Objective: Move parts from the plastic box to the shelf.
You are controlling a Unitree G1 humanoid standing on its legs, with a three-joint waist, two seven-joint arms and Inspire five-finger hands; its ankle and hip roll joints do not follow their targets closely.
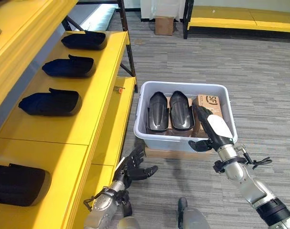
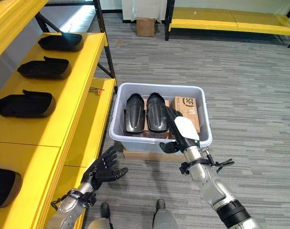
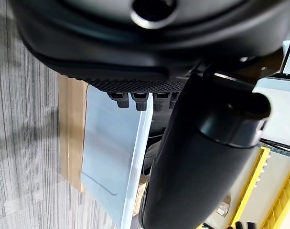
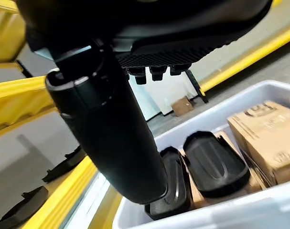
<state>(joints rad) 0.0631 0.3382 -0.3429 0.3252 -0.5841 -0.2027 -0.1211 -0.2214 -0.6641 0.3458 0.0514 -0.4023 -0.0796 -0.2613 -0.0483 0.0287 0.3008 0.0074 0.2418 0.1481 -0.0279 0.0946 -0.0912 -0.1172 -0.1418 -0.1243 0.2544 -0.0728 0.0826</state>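
Note:
The pale grey plastic box (image 1: 164,141) stands on a cardboard box beside the yellow shelf (image 1: 87,114). Two black moulded parts (image 1: 157,112) (image 1: 181,111) lie side by side in it, next to a brown carton (image 1: 209,106). My right hand (image 1: 214,129) reaches over the box's front right rim with straight fingers, open and empty, beside the right-hand part (image 4: 214,164). My left hand (image 1: 133,167) hovers low by the shelf's front edge, fingers spread, holding nothing. Several black parts (image 1: 50,102) lie in a row on the shelf.
A cardboard box (image 1: 176,153) lies under the plastic box. A black shelf post (image 1: 128,47) rises behind the box's left. Far back stand a small cardboard box (image 1: 164,25) and a low yellow platform (image 1: 240,19). Grey carpet spreads to the right.

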